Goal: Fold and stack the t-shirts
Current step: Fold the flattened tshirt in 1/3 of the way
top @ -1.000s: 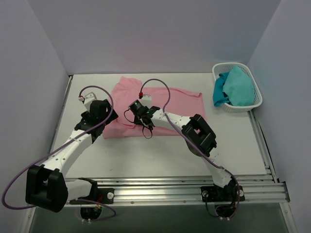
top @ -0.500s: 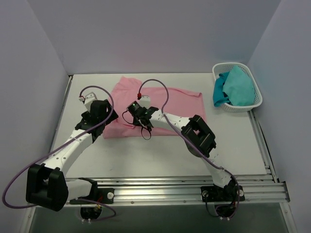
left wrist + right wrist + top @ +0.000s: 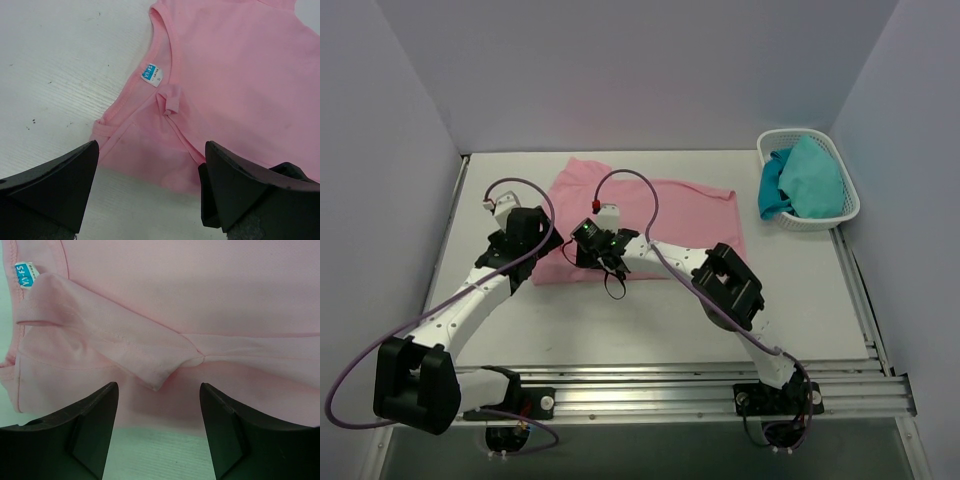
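A pink t-shirt point(image 3: 675, 205) lies partly folded on the white table point(image 3: 650, 320). Its pale blue neck label point(image 3: 151, 75) faces up near the left edge. In the left wrist view my left gripper point(image 3: 150, 192) is open above the shirt's near left corner, holding nothing. It hovers at the shirt's left side point(image 3: 535, 245). My right gripper point(image 3: 159, 432) is open too, over the shirt's near hem, with a folded sleeve tip point(image 3: 159, 384) lying loose just ahead of its fingers. From above, the right gripper point(image 3: 583, 246) sits close beside the left one.
A white lattice basket point(image 3: 847, 214) stands at the back right corner with teal cloth point(image 3: 810, 175) in it. Purple cables loop above both wrists. A metal rail point(image 3: 670, 390) runs along the near edge.
My right gripper has opened and let go of the pink cloth, after sliding left along the near hem. The left arm has stayed where it was.
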{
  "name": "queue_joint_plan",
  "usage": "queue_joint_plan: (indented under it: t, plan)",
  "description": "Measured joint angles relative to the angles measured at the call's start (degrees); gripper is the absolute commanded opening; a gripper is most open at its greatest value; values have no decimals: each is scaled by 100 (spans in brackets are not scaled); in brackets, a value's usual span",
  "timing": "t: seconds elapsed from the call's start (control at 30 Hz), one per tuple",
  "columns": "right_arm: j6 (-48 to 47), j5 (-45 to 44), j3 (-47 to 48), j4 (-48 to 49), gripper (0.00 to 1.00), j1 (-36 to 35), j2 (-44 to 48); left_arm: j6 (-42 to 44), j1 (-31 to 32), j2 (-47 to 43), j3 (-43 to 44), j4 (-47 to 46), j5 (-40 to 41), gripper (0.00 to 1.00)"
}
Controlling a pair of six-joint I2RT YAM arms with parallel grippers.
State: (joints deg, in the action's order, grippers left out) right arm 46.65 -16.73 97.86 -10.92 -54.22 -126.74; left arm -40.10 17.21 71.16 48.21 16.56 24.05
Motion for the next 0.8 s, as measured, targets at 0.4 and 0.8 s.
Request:
queue_joint_plan:
  t: [0.4,0.8]
  plan:
    - [-11,9,166,-9,42,0,-52,-2,0,0,-76,-7,2,96]
    - [-13,66,566,-44,45,0,-282,0,0,0,-76,-9,66,96]
